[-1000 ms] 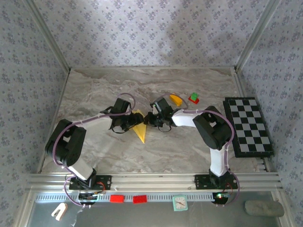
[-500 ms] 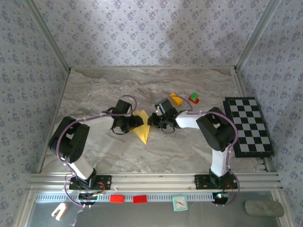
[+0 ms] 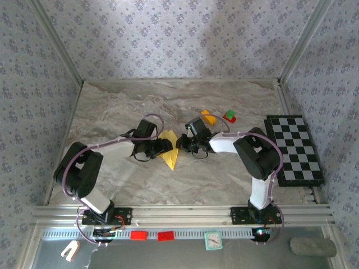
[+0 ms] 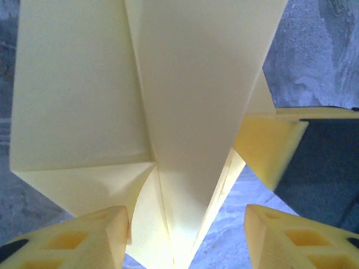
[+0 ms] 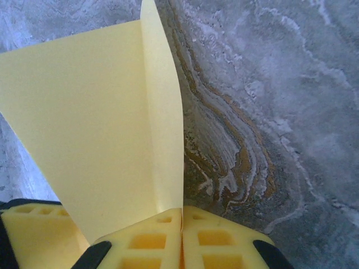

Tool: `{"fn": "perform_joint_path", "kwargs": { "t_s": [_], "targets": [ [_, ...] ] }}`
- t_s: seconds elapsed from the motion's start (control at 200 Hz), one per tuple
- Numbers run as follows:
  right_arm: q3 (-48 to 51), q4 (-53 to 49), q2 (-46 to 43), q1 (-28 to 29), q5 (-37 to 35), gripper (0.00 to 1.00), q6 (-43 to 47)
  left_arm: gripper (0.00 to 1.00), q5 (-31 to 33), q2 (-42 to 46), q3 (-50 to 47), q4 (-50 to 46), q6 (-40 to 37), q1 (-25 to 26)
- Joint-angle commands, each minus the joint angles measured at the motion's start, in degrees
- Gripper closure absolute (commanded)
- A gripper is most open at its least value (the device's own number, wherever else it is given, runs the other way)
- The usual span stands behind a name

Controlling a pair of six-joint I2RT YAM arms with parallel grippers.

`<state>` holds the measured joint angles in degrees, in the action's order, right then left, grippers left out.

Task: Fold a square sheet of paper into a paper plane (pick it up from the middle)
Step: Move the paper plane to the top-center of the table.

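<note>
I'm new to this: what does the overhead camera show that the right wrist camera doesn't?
Overhead camera: the left end effector beside the paper plane, a checkered board, an orange-yellow block and a red-and-green block. Right wrist camera: close up, the right end effector shut on the plane's edge, the paper curling upward. Both: the yellow paper plane and the marble table.

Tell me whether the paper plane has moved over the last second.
Yes: the paper plane has shifted slightly right, toward the checkered board.
</note>
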<state>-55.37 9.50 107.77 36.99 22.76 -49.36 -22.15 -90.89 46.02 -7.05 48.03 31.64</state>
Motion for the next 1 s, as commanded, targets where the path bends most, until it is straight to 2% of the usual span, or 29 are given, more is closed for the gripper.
{"fn": "perform_joint_path", "kwargs": {
  "t_s": [0.0, 0.195, 0.32, 0.645, 0.87, 0.994],
  "targets": [
    [0.28, 0.35, -1.16, -0.28, -0.4, 0.91, -1.15, 0.46, -1.48, 2.69, -1.45, -0.14, -0.24, 0.31],
    [0.05, 0.48, -1.15, -0.34, 0.04, 0.91, -1.26, 0.48, -0.35, 2.85, -1.34, -2.1, -2.31, 0.28],
    [-0.13, 0.26, -1.15, -0.37, 0.18, 0.91, -1.26, 0.48, -2.68, 1.89, -1.02, 0.44, -2.02, 0.27],
    [-0.44, 0.01, -1.15, -0.43, 0.43, 0.91, -1.21, 0.49, -3.72, -0.16, -0.56, 1.5, -1.83, 0.53],
    [-0.44, 0.57, -2.2, -0.39, 1.54, 0.91, -1.87, 0.59, -4.13, -0.16, -0.76, 2.11, -1.88, 1.16],
    [-0.26, 1.34, -3.63, -0.35, 2.59, 0.89, -2.32, 0.62, -3.52, -0.65, -0.57, 1.26, -2.48, 1.58]
  ]
}}
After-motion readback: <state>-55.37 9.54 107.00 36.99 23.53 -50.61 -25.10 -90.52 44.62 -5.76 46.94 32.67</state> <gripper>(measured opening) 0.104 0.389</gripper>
